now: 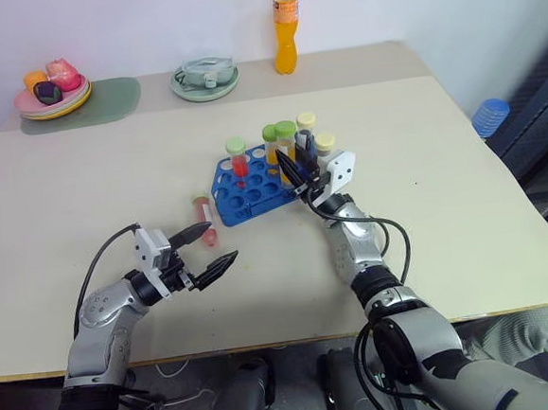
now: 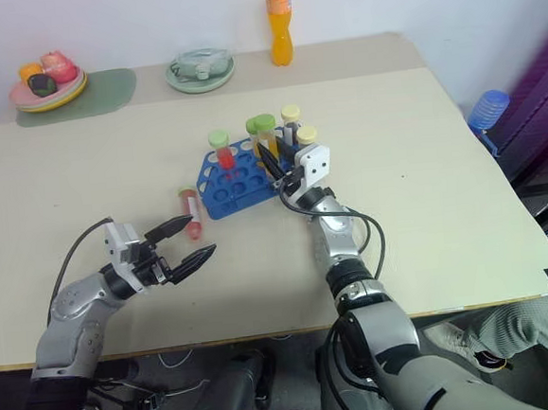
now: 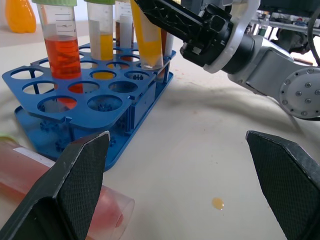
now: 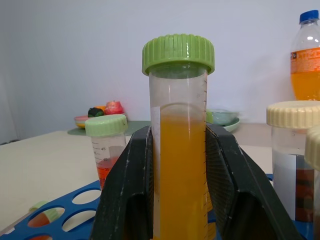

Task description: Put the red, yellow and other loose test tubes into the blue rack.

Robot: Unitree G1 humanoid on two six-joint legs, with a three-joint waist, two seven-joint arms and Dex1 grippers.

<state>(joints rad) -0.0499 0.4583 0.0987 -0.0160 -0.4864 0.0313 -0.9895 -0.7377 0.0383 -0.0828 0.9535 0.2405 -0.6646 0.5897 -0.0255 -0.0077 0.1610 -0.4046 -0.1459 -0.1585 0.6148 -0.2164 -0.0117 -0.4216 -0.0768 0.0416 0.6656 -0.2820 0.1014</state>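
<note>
our right gripper (image 1: 295, 173) pinches a green-capped yellow-liquid plastic tube (image 4: 181, 150) over the blue plastic rack (image 1: 244, 190), left gripper (image 1: 209, 251) spread wide beside a loose pink tube (image 1: 204, 216)

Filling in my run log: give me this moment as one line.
right gripper: shut on green-capped yellow tube at blue plastic rack | left gripper: open, empty | pink tube: loose on table

Bare table (image 1: 443, 182) lies open right of the blue rack (image 1: 244, 190). Front rack holes stand empty; back rows are crowded with upright tubes (image 1: 238, 156). A loose tube (image 1: 203, 213) blocks the rack's left approach.
</note>
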